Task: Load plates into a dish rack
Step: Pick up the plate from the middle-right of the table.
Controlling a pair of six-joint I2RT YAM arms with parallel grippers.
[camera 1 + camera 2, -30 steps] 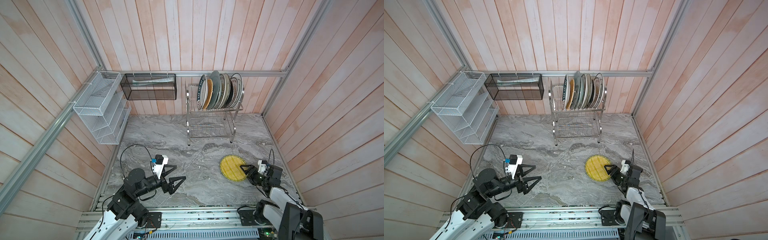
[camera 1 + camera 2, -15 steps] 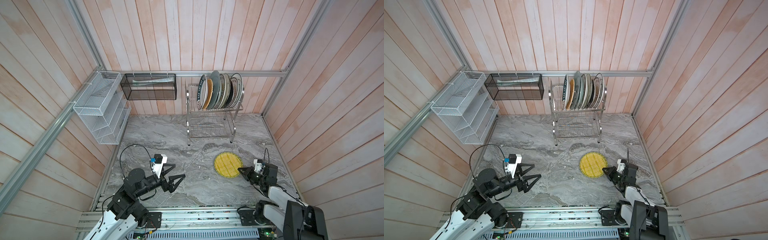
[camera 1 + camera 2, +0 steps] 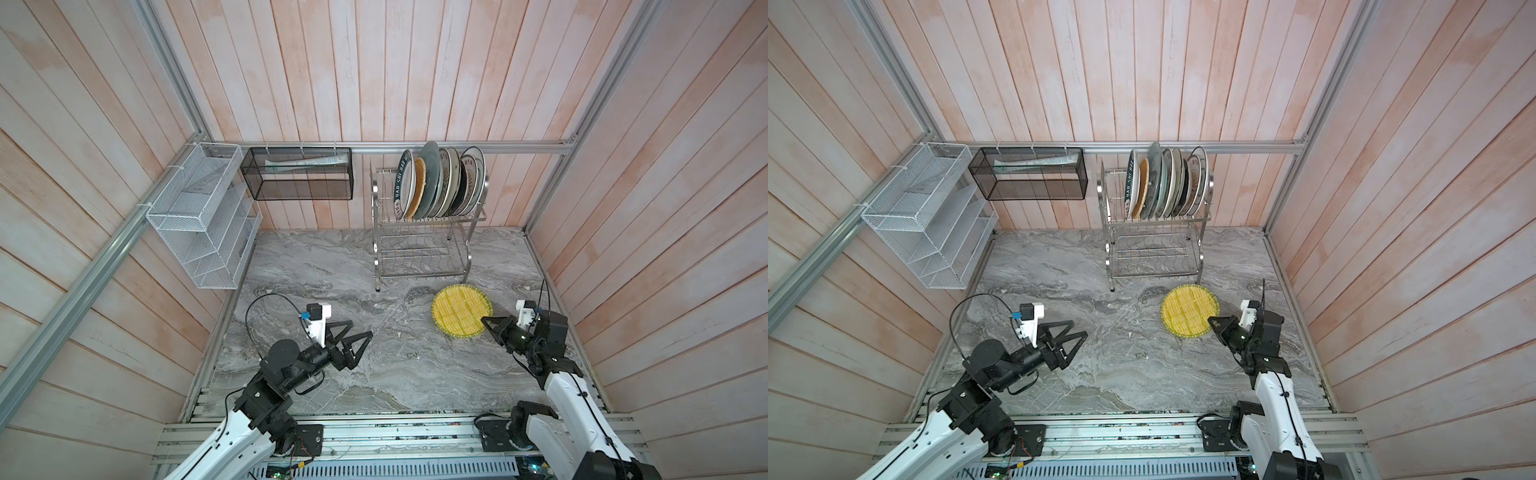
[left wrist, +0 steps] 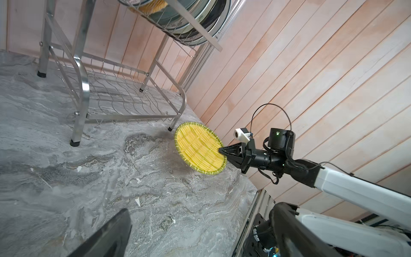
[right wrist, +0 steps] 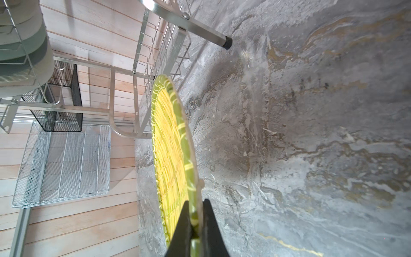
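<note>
The grey marbled bench (image 3: 374,353) is mostly bare. Ahead of both arms, against the back wall, stands the rack (image 3: 376,249). Its upper tier is packed with plates (image 3: 440,183) on edge, their faces turned sideways, and its lower tier has none.

One plate is not racked: the yellow plate (image 3: 459,309), directly in front of the right pincer (image 3: 484,321) and between it and the rack's nearer foot. The right pincer is clamped on the plate's near rim, one finger above and one below. The right wrist view shows the rim pinched between them. The plate lies close to flat, a little tilted, with the gripped side raised over its shadow. I cannot tell whether the far rim touches the bench.

The left pincer (image 3: 361,327) hangs over the bench well off to the other side, jaws spread wide and holding nothing.

So the right arm is the nearer one and already has the grip. I'd judge that the plate must next go up and forward and turn onto its edge, face parallel to the racked plates, to drop between the dividers. The gap at the left end of the upper tier looks narrow. The lower tier looks the easier fit.
</note>
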